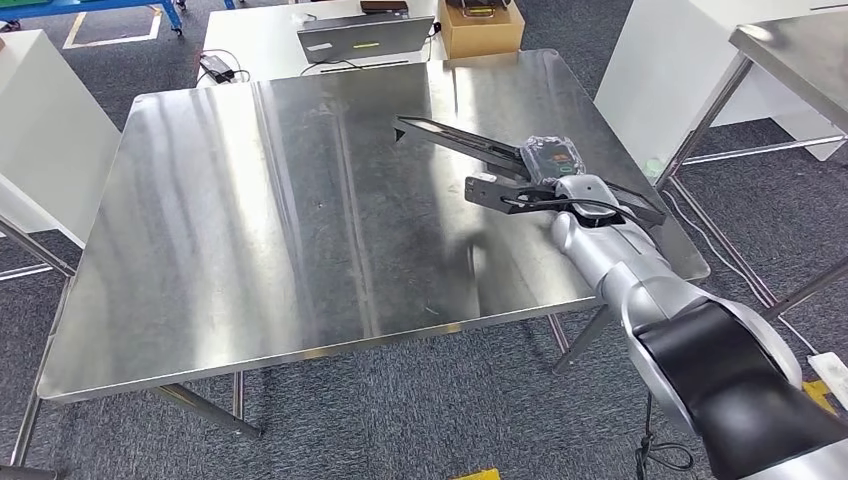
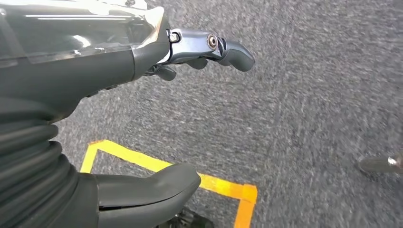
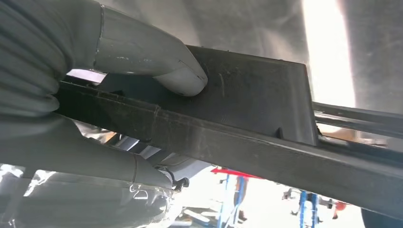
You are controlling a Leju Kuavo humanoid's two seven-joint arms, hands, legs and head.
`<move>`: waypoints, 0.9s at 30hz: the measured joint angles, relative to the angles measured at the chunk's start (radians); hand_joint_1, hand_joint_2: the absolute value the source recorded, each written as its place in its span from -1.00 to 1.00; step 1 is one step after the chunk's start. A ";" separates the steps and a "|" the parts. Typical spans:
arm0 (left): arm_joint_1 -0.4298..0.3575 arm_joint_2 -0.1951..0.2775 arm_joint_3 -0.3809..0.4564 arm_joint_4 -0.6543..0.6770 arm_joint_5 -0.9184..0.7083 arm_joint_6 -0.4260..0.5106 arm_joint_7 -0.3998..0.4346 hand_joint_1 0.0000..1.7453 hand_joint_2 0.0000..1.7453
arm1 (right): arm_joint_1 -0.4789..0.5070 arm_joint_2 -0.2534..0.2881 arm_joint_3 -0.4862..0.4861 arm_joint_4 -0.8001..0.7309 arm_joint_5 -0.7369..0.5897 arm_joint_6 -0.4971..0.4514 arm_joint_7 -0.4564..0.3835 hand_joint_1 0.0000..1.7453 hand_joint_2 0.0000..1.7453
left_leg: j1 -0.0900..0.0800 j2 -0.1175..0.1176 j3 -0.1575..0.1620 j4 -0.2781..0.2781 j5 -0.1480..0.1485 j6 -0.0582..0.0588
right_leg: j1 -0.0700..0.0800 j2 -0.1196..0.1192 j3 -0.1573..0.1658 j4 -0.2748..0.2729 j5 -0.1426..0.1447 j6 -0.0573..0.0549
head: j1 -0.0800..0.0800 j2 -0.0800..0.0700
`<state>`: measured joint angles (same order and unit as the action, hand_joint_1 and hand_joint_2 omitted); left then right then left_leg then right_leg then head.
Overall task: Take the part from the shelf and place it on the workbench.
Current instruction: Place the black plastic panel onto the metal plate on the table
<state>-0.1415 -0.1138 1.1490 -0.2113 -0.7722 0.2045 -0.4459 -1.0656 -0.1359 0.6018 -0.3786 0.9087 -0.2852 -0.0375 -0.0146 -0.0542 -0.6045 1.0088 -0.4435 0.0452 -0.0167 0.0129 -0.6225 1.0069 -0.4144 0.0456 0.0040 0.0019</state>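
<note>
Nearby, laptop [image 1: 365, 38], cardboard box [image 1: 481, 28], behind workbench [image 1: 250, 220]

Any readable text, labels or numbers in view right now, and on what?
No text can be read in any view.
Laptop: a yellowish strip on it, too small to read.
Cardboard box: no legible print.
Black part held by the right hand: no marking visible, head or right wrist view.
Floor tape: plain yellow lines, no lettering.

No legible text or labels
</note>
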 joint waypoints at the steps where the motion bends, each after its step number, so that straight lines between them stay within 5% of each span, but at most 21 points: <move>1: -0.001 0.001 0.000 0.000 0.002 -0.007 -0.006 -1.00 1.00 | 0.005 0.007 0.005 0.006 0.013 -0.010 0.015 1.00 1.00 | 0.000 0.000 0.000 0.000 0.000 0.000 | 0.000 0.000 0.000 0.000 0.000 0.000 | 0.000 0.000; 13: -0.018 0.012 0.011 0.000 0.017 -0.100 -0.020 -1.00 1.00 | 0.111 0.157 0.088 0.063 0.187 -0.072 0.124 1.00 1.00 | 0.001 0.003 0.001 0.000 0.000 0.000 | 0.000 0.001 0.000 0.000 0.000 0.000 | 0.000 0.000; 26: -0.017 0.014 0.019 0.000 0.009 -0.145 -0.043 -1.00 1.00 | 0.118 0.287 0.131 0.072 0.361 -0.092 0.031 1.00 1.00 | 0.001 0.004 0.001 0.000 0.000 0.000 | 0.000 0.003 -0.001 0.000 0.000 0.000 | 0.000 0.000; 27: -0.017 0.014 0.019 0.000 0.009 -0.145 -0.044 -1.00 1.00 | 0.118 0.294 0.131 0.072 0.368 -0.092 0.028 0.50 0.50 | 0.001 0.004 0.001 0.000 0.000 0.000 | 0.000 0.003 -0.001 0.000 0.000 0.000 | 0.000 0.000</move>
<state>-0.1582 -0.1001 1.1679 -0.2113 -0.7633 0.0595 -0.4898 -0.9473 0.1578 0.7332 -0.3067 1.2770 -0.3772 -0.0090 -0.0138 -0.0502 -0.6040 1.0083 -0.4436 0.0450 -0.0166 0.0156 -0.6231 1.0072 -0.4144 0.0453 0.0039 0.0019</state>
